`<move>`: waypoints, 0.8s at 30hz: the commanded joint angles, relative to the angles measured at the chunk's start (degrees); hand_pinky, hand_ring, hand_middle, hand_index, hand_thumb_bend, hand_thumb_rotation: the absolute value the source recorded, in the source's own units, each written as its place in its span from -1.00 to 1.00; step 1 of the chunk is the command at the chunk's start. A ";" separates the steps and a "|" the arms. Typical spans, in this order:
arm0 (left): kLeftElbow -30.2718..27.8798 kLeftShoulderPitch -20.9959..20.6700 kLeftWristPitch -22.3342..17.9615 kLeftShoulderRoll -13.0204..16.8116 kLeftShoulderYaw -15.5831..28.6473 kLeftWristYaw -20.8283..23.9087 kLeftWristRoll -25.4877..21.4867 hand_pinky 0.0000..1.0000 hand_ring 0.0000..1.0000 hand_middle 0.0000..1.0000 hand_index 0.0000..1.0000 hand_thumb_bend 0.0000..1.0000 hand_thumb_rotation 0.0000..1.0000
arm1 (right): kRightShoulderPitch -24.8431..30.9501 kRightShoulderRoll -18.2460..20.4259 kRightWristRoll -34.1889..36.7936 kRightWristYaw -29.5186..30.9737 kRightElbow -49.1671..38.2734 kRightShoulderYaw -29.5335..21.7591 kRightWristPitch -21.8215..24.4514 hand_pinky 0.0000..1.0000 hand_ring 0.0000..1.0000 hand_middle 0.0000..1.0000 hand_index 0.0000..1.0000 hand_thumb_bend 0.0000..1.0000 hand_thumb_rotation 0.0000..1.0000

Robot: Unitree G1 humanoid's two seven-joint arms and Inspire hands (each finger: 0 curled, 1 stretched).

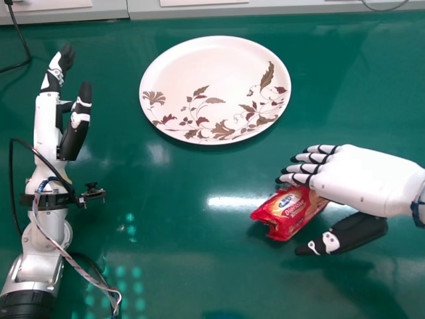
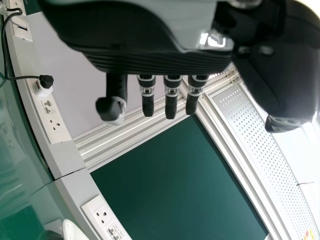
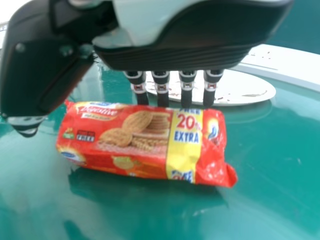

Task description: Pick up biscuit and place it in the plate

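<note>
A red biscuit packet (image 1: 287, 214) lies on the green table in the head view, right of centre. My right hand (image 1: 372, 178) is over its far right end, fingers straight, the thumb apart on the near side. In the right wrist view the packet (image 3: 135, 142) lies before the right hand (image 3: 175, 55), whose fingers extend past its far side; contact cannot be told. The white floral plate (image 1: 206, 80) stands at the back centre. My left hand (image 1: 74, 123) is raised at the left, fingers straight, and shows too as the left hand (image 2: 145, 60) in the left wrist view.
A grey ledge (image 1: 279, 8) runs along the table's back edge. A black cable (image 1: 20, 63) lies at the back left, and wall sockets (image 2: 102, 217) show in the left wrist view.
</note>
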 commanded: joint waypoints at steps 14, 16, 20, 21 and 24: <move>4.04 3.52 -2.06 -0.97 -0.32 2.30 2.01 -1.00 1.00 1.00 1.00 0.41 1.00 | -5.13 3.20 -4.77 -7.24 8.41 8.38 -2.97 0.94 1.00 1.00 1.00 1.00 -0.15; 3.92 3.60 -2.09 -1.04 -0.23 2.18 1.63 -1.00 1.00 1.00 1.00 0.38 1.00 | -5.47 3.77 -5.27 -7.92 9.11 9.43 -2.79 0.95 1.00 1.00 1.00 1.00 -0.18; 3.50 3.82 -2.04 -1.14 -0.15 1.39 0.35 -1.00 1.00 1.00 1.00 0.29 0.98 | -6.17 4.42 -7.45 -9.01 9.98 11.11 -2.92 0.96 1.00 1.00 1.00 1.00 -0.14; 3.51 3.85 -2.14 -1.14 -0.13 1.16 -0.04 -1.00 1.00 1.00 1.00 0.27 0.96 | -6.32 4.67 -7.80 -9.40 10.27 11.47 -3.00 0.97 1.00 1.00 1.00 1.00 -0.13; 2.99 4.07 -1.85 -1.17 -0.03 0.82 -0.39 -1.00 1.00 1.00 1.00 0.25 0.95 | -6.62 5.36 -9.03 -10.75 11.09 12.50 -3.28 0.95 1.00 1.00 1.00 1.00 -0.12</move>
